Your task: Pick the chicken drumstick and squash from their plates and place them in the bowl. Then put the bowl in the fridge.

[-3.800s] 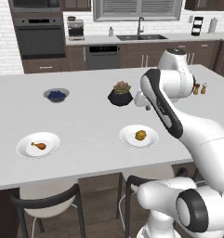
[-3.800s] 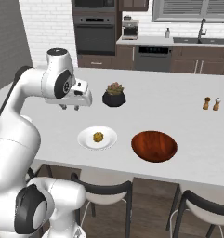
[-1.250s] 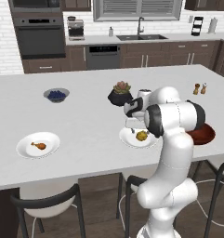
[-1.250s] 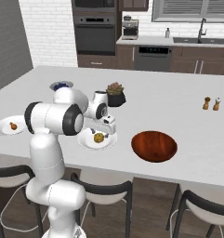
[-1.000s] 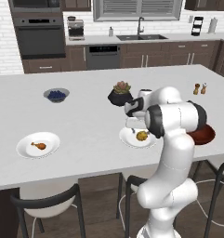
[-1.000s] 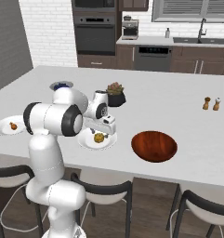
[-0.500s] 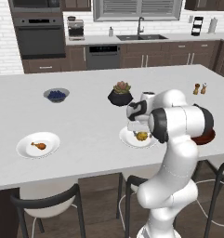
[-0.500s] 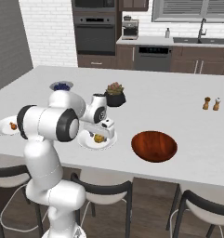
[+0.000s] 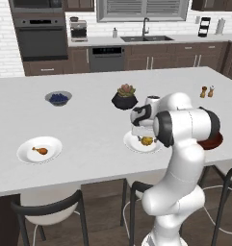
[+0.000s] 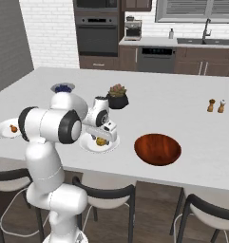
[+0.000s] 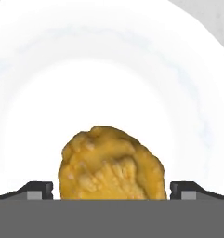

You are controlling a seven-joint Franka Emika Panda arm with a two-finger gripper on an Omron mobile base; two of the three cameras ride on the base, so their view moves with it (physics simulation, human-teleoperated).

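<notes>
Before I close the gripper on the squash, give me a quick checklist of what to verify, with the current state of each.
1. Gripper open: ok, jaws stand wide.
2. Squash between the fingertips: ok in the hand view, one tip on each side of it.
3. Squash resting on its plate: ok.
4. Fingertips low enough to grip the body of the squash: cannot tell; the base views hide the tips behind the hand.
5. Bowl free to receive: ok, nothing in it, right beside the plate.
6. Chicken drumstick waiting on the other plate: ok.
</notes>
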